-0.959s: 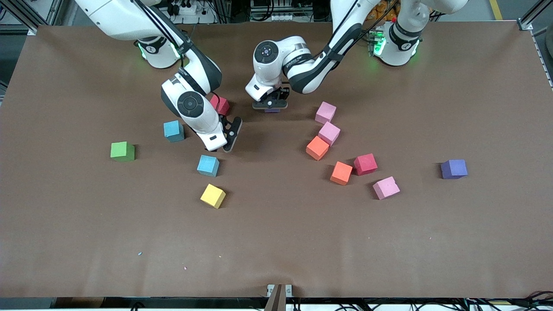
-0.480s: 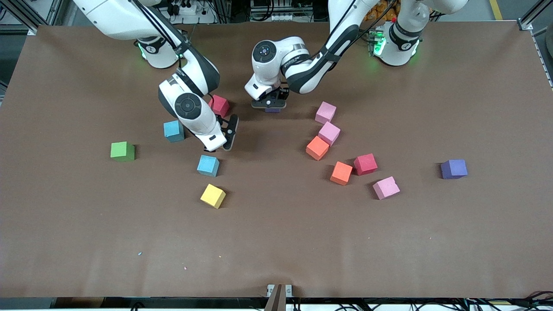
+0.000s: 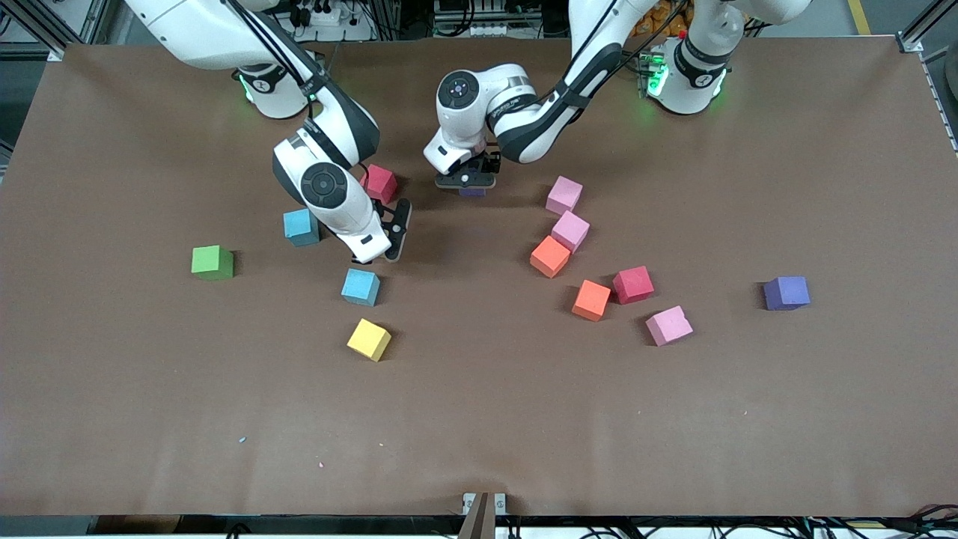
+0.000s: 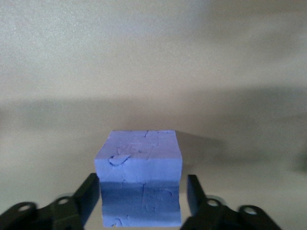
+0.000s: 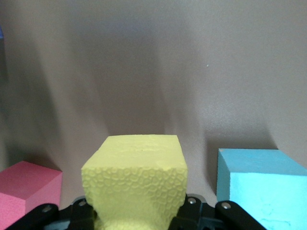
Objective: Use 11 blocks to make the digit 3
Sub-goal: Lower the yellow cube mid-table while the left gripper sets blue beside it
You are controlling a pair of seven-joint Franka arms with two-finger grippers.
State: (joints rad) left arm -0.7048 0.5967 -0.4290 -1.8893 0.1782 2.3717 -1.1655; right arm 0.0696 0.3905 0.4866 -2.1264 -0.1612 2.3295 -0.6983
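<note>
Holding a yellow foam cube (image 5: 135, 179) tight, right gripper (image 3: 380, 251) hangs over the brown table (image 3: 479, 419) btw a pink-red foam cube and a light blue one. Left gripper (image 3: 468, 182) has jaws apart around the purple foam cube (image 4: 139, 177), prob just set down; next it needs to lift clear w/o nudging it.

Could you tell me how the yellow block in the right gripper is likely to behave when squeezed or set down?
Probably soft: the yellow block looks pinched narrower where the right gripper clamps it. Likely light for its size, judging by its pitted, foam-like surface. Its flat faces suggest it will sit still rather than roll.
</note>
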